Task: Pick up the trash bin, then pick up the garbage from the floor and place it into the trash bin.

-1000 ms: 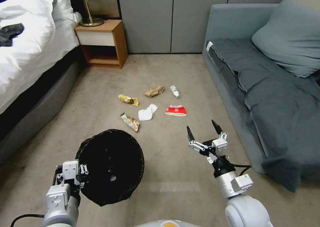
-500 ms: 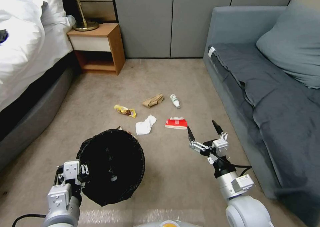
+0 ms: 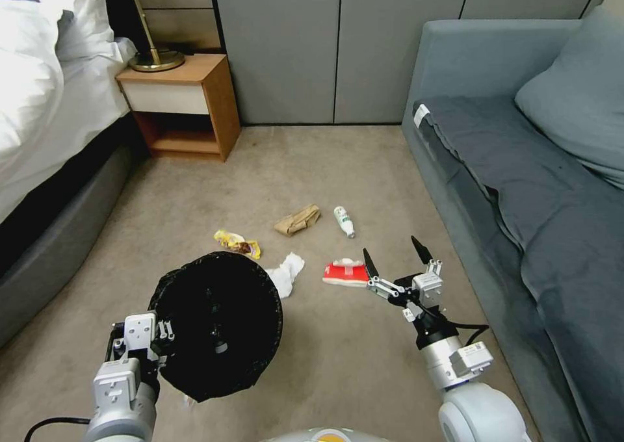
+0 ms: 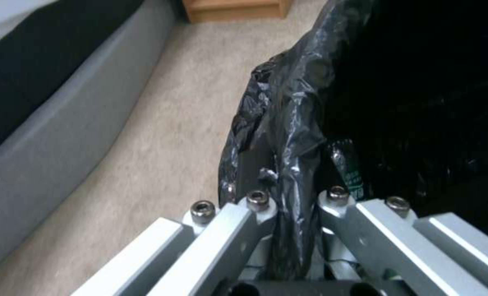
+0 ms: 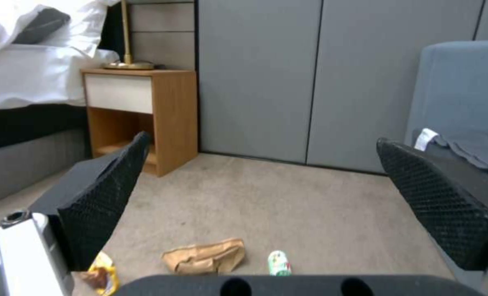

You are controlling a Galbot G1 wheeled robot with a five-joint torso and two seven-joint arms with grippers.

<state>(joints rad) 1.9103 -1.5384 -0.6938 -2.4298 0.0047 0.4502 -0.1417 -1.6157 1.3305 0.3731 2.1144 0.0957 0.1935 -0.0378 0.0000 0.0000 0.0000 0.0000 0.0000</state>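
The trash bin (image 3: 218, 325), lined with a crinkled black bag, hangs low at the left with my left gripper (image 3: 140, 339) shut on its left rim. In the left wrist view the left gripper (image 4: 296, 205) pinches the black liner (image 4: 288, 135). Garbage lies on the carpet ahead: a yellow wrapper (image 3: 237, 242), brown paper bag (image 3: 297, 220), small bottle (image 3: 344, 221), white tissue (image 3: 286, 274) and red-white packet (image 3: 344, 273). My right gripper (image 3: 391, 250) stands open just right of the packet, holding nothing. The right gripper (image 5: 271, 193) frames the paper bag (image 5: 204, 257), bottle (image 5: 279, 263) and wrapper (image 5: 102, 275).
A bed (image 3: 52, 136) runs along the left and a grey sofa (image 3: 520, 182) along the right. A wooden nightstand (image 3: 179, 101) with a brass lamp base (image 3: 156, 58) stands at the back left before grey cabinet doors (image 3: 338, 45). Carpet lies open between the furniture.
The whole view has shifted forward, so the litter now lies closer to both grippers. The bin covers the nearer yellow wrapper. Both arms keep their pose.
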